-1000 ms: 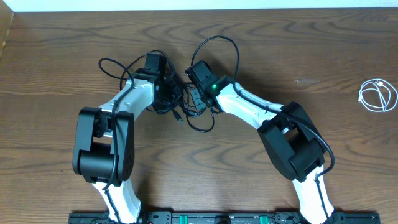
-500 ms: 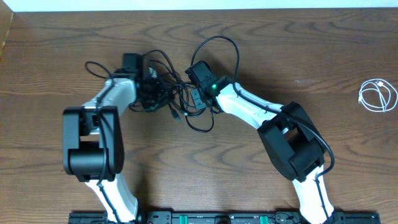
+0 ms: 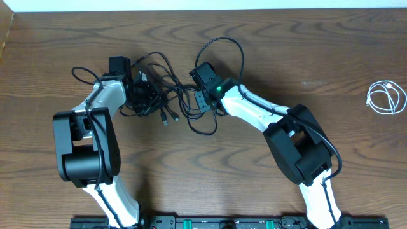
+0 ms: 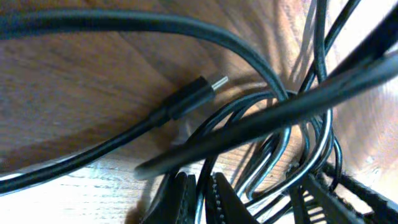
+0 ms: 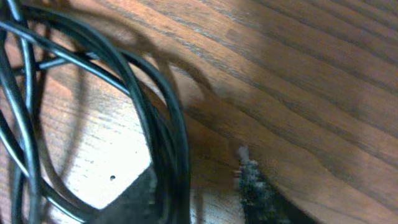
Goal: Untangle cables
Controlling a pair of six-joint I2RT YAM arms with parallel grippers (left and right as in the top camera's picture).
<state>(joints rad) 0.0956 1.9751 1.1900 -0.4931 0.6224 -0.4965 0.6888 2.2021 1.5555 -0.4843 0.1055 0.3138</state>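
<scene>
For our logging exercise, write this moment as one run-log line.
phase: untangling | left pincer: in black cables, grip unclear | right pincer: at their right edge, grip unclear | white cable: coiled apart, far right

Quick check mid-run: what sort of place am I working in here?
Likely a robot lab bench rather than a home desk: two arms rise from a rail at the near edge of a wood-grain table, with only tangled black cables and a coiled white cable on it.
</scene>
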